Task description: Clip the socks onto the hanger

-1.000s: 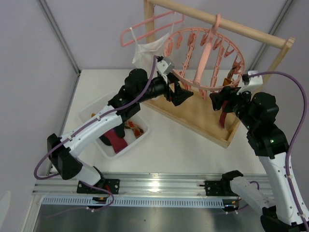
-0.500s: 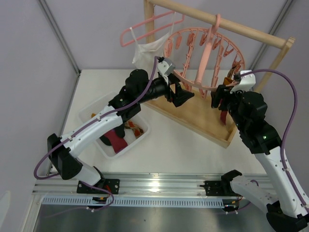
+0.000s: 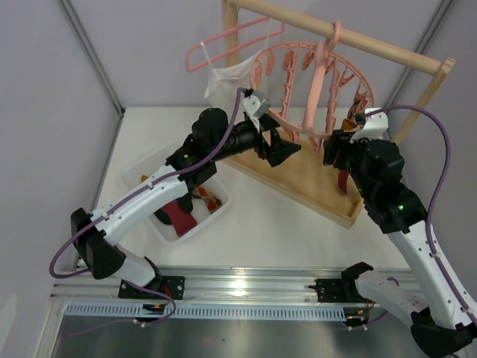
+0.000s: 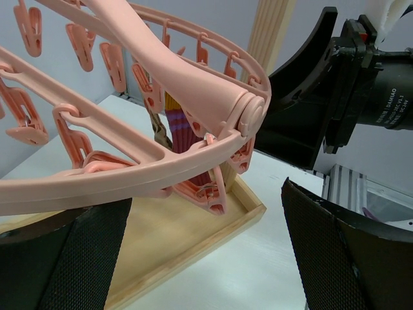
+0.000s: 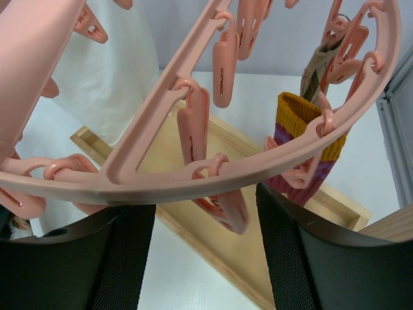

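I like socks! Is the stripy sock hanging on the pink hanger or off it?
On. The stripy sock hangs from a clip on the pink hanger, its yellow cuff up at the clip.

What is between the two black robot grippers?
The low rim of the round pink plastic drying hanger, with its dangling clips, hangs between the left gripper and the right gripper. The top view shows it.

Socks in bin, left of hanger
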Action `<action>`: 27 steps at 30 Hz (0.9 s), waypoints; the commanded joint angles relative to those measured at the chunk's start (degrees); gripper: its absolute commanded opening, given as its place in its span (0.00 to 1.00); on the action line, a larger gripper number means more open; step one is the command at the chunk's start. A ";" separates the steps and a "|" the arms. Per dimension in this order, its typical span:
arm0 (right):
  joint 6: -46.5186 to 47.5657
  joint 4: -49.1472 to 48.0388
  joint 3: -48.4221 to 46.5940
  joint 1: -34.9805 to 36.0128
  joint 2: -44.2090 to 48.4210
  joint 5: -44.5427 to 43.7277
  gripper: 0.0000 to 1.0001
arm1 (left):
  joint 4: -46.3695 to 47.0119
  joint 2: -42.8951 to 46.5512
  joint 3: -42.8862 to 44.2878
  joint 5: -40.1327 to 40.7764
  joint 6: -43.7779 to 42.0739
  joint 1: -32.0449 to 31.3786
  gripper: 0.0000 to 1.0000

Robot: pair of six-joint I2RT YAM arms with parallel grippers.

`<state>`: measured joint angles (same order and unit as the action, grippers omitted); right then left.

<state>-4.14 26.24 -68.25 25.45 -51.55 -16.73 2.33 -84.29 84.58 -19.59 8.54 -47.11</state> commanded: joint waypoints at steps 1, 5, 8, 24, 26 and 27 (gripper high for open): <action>0.54 -4.88 0.22 0.21 0.04 -2.08 0.66 | 2.24 2.38 2.52 0.43 -0.45 -1.05 1.00; 0.54 -6.20 0.84 0.21 0.22 -2.43 0.67 | 2.24 2.29 2.44 0.61 -0.54 -1.49 0.99; 0.71 -6.81 1.19 0.21 0.13 -3.30 0.68 | 2.15 2.20 2.52 0.70 -0.54 -1.75 1.00; 2.20 -14.72 5.76 0.30 0.75 -4.63 0.68 | 1.89 2.02 2.70 0.61 -0.36 -2.55 1.00; 2.30 -15.16 5.76 0.21 0.40 -4.89 0.67 | 1.80 1.94 2.52 0.61 -0.27 -2.63 1.00; 2.21 -15.43 5.93 0.21 0.31 -4.98 0.67 | 1.72 2.02 2.52 0.44 -0.27 -2.63 0.99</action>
<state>-2.63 17.50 -62.24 25.56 -51.48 -19.77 2.24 -84.29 84.58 -18.59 8.54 -48.97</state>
